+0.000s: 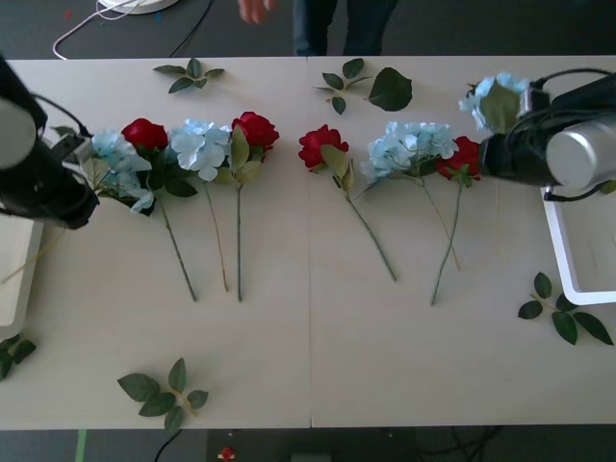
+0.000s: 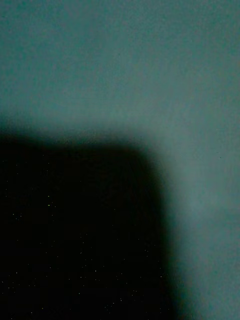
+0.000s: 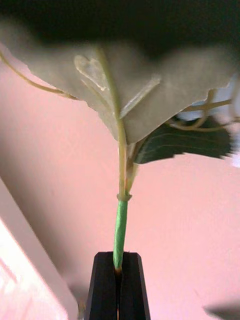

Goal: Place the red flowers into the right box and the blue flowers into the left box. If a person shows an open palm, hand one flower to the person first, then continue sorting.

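Front half of table (image 1: 318, 356): bare wood, open to pass, save three leaf sprigs: one near the front edge, one by each box.
Middle band: a row of red and blue flowers (image 1: 241, 144) lies across it, heads to the back, stems (image 1: 371, 236) running forward; only narrow gaps between them.
Centre gap: a bare strip between the two flower groups.
Left edge: left box (image 1: 14, 279) and left arm (image 1: 38, 173) block it.
Right edge: right box (image 1: 577, 250) and right arm (image 1: 549, 144) block it.
Back strip: loose leaves (image 1: 390, 89).

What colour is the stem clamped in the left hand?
Green, above the black fingers of the left hand; stem clearest in the left wrist view.
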Controlling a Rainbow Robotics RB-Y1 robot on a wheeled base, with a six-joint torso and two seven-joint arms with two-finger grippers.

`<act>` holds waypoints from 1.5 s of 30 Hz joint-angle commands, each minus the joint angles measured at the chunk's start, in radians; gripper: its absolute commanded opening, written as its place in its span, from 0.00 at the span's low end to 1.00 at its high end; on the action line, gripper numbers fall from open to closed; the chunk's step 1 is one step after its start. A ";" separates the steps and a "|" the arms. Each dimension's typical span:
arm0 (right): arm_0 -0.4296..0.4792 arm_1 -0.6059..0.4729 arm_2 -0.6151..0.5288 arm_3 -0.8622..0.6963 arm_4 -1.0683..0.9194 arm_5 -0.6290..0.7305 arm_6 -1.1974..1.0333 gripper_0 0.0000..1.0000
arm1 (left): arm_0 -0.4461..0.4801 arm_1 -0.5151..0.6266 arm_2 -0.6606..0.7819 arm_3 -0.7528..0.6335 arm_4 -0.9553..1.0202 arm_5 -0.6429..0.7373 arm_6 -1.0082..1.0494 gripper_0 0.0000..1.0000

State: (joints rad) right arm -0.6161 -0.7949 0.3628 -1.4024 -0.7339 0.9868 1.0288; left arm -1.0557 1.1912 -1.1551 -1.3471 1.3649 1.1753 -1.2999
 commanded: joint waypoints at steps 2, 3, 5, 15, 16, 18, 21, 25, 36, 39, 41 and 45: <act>0.124 -0.015 -0.171 -0.219 -0.002 0.003 0.076 0.00 | -0.073 0.050 0.179 -0.021 0.068 0.199 0.034 0.00; 0.154 -0.015 -0.203 -0.270 -0.004 0.003 0.083 0.00 | -0.073 0.050 0.201 -0.023 0.076 0.231 0.031 0.00; 0.205 -0.015 -0.246 -0.348 -0.006 -0.011 0.094 0.00 | -0.073 0.048 0.216 -0.026 0.082 0.262 0.028 0.00; 0.274 0.048 -0.262 -0.540 0.056 -0.330 0.149 0.00 | -0.073 0.050 0.218 -0.027 0.083 0.273 0.021 0.00; 0.263 0.062 -0.254 -0.540 0.073 -0.364 0.155 0.00 | -0.073 0.050 0.218 -0.027 0.083 0.273 0.021 0.00; 0.236 0.091 -0.234 -0.540 0.123 -0.430 0.159 0.00 | -0.073 0.050 0.218 -0.027 0.083 0.273 0.021 0.00; 0.197 0.131 -0.229 -0.538 0.171 -0.467 0.163 0.00 | -0.073 0.050 0.218 -0.027 0.083 0.273 0.021 0.00; 0.142 0.181 -0.229 -0.535 0.228 -0.513 0.171 0.00 | -0.073 0.050 0.218 -0.027 0.083 0.273 0.021 0.00; -0.065 0.296 -0.153 -0.349 0.287 -0.809 0.175 0.00 | -0.073 0.050 0.218 -0.027 0.083 0.273 0.021 0.02; -0.111 0.313 -0.127 -0.277 0.306 -0.876 0.180 0.00 | -0.073 0.050 0.218 -0.027 0.083 0.273 0.021 0.03; -0.145 0.322 -0.110 -0.228 0.318 -0.918 0.188 0.00 | -0.073 0.050 0.218 -0.027 0.083 0.273 0.021 0.03; -0.182 0.329 -0.088 -0.181 0.333 -0.945 0.206 0.00 | -0.073 0.050 0.218 -0.027 0.083 0.273 0.021 0.03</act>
State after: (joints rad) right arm -0.7307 -0.4895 0.2568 -1.5932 -0.4205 0.0656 1.1772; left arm -1.0847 1.1935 -0.9427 -1.3619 1.4418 1.4384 -1.3000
